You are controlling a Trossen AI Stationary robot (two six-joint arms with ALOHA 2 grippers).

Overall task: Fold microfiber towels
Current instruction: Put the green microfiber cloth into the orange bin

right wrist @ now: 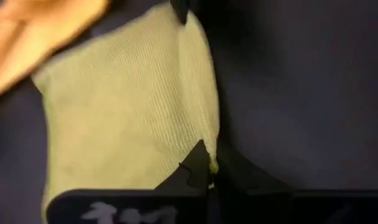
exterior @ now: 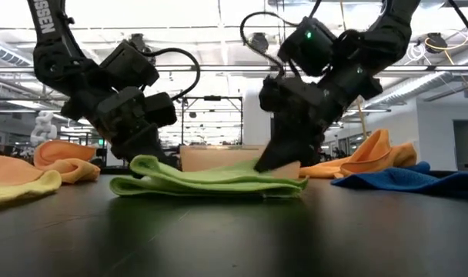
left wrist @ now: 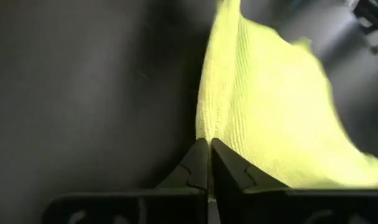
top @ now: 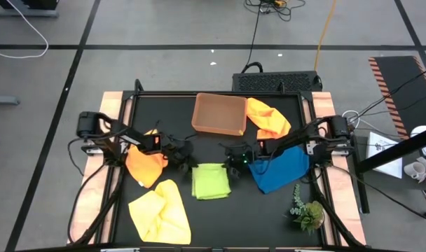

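On the left half of the counter (top: 122, 210) a yellow towel (top: 159, 213) lies crumpled near the front edge, and an orange towel (top: 146, 164) lies just behind it under the left arm.

The left gripper (top: 187, 159) is down at the back-left corner of the lime green towel (top: 210, 180), which lies near the middle of the counter. Its fingers (left wrist: 198, 171) are pinched together on the cloth's edge, the towel spreading away from the tips. The right gripper (top: 235, 161) is at the back-right corner of the same towel, its fingers (right wrist: 192, 168) likewise clenched on a bit of the hem. So both arms hold the back edge, one at each end, and the free cloth lies forward of them, toward the front edge. In the low view the towel looks already doubled, lying in flat layers. Any fold probably runs from back to front, both corners carried together.

Behind the towel the brown tray (top: 218, 114) stands near the back edge, apart from it. The second orange towel (top: 268, 117) lies just beside the tray. The blue towel (top: 282, 168) lies just right of the green one, under the right arm, and could snag it. The plant sprig (top: 305, 210) stands near the front-right corner, out of the way.
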